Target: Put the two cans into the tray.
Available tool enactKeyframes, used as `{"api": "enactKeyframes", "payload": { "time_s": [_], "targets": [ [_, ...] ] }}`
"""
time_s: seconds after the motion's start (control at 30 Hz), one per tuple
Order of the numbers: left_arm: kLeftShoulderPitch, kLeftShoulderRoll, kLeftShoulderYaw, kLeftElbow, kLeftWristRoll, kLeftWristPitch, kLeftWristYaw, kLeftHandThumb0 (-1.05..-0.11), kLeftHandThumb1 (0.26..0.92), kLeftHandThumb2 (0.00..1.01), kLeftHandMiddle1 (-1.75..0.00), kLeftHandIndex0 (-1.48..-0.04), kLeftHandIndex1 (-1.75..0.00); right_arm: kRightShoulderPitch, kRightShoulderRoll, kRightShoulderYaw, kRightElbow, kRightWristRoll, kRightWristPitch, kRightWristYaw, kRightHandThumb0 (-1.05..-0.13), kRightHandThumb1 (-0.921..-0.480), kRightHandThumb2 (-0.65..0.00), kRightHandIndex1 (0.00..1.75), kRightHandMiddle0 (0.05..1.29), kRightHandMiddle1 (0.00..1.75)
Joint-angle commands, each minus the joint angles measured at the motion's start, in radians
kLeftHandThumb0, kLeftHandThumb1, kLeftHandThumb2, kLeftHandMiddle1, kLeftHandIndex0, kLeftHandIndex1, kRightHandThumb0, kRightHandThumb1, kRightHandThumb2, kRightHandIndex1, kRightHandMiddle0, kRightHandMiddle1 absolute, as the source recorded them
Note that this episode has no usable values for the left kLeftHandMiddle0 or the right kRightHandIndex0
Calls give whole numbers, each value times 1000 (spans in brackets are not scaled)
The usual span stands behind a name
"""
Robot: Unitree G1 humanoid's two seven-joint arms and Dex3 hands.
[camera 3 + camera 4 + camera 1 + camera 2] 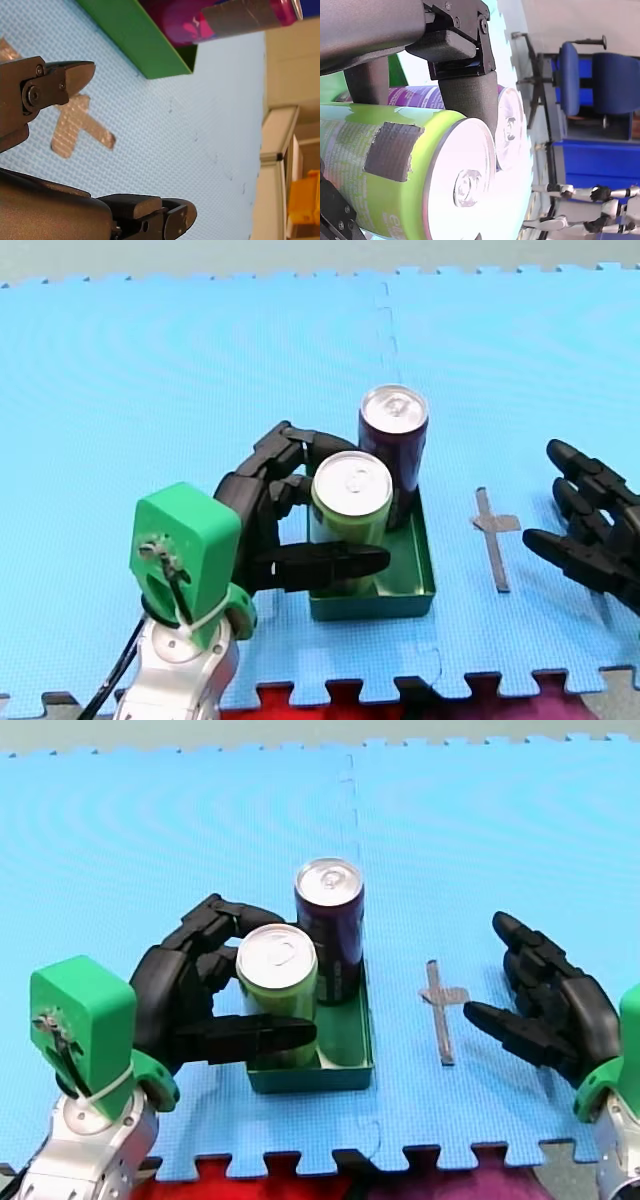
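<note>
Nearest, the left robot hand is closed around the green can, with its thumb across the front of the can and its other fingers curled behind. The can is held upright just above the front of the tray. The thumb hides the can's base, so I cannot tell how far it still is from being seated. Just behind it, close or touching, the purple can stands upright inside the tray. The right robot hand holds nothing, off to the right past a tape mark on the blue foam mat.

The risk is probably in the release. If the fingers drag as they open, they could tip the green can into the purple one. If the base comes down on the rim, letting go could topple it.
</note>
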State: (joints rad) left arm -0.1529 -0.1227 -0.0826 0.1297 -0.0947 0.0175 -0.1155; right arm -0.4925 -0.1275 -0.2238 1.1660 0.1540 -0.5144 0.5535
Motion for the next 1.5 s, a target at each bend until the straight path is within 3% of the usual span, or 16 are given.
{"api": "enactKeyframes", "payload": {
  "time_s": [0.0,0.43,1.47],
  "targets": [
    [-11,5,1,10,4,-16,0,-604,844,1,-1746,-568,-1746,3,-3,-1,-4,5,-6,-2,-1036,-921,-78,1,247,0],
    [-23,9,-1,81,17,-60,-10,-612,846,1,-1746,-568,-1746,6,-1,0,-7,5,-6,-4,-1030,-921,-80,0,245,0],
    [-19,19,-6,148,25,-153,-30,-625,849,0,-1746,-562,-1746,21,-1,3,-34,13,-16,8,-1035,-921,-87,0,247,1]
  ]
}}
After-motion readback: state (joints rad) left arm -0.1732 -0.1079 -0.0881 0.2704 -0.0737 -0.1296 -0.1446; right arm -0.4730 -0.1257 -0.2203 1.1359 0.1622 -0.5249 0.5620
